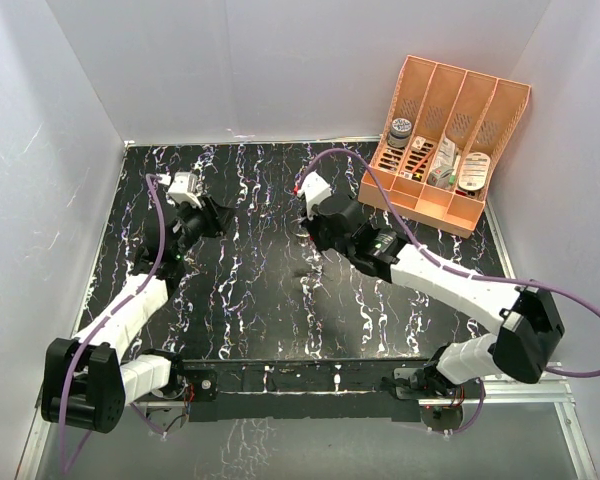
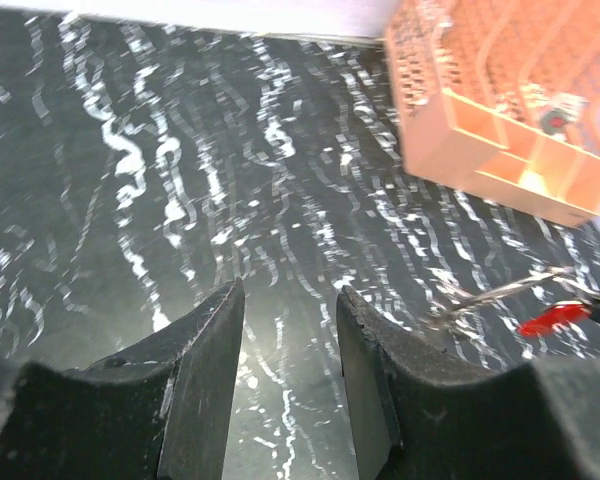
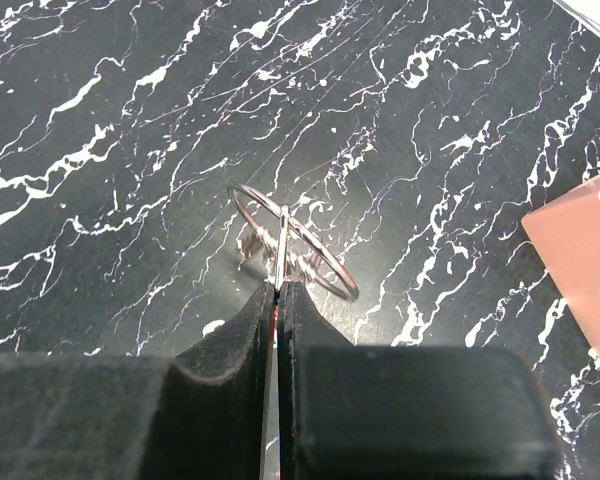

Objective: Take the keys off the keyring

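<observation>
right hand (image 3: pixel 278 296): clamped on one of the keys (image 3: pixel 280 240), keyring (image 3: pixel 354 290) looped around it, over mid-worktop (image 1: pixel 240 320) | left hand (image 2: pixel 290 310): fingers apart, holding nothing, toward the far-left corner | orange organiser (image 1: pixel 450 120): far-right corner

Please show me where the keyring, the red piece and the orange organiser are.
keyring (image 3: pixel 233 195): right wrist view, left bend of the wire.
red piece (image 2: pixel 552 318): left wrist view, its middle.
orange organiser (image 1: pixel 425 205): top external view, low front wall.

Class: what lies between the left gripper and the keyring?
Nothing: the top view shows only bare table between left gripper and keyring.
</observation>
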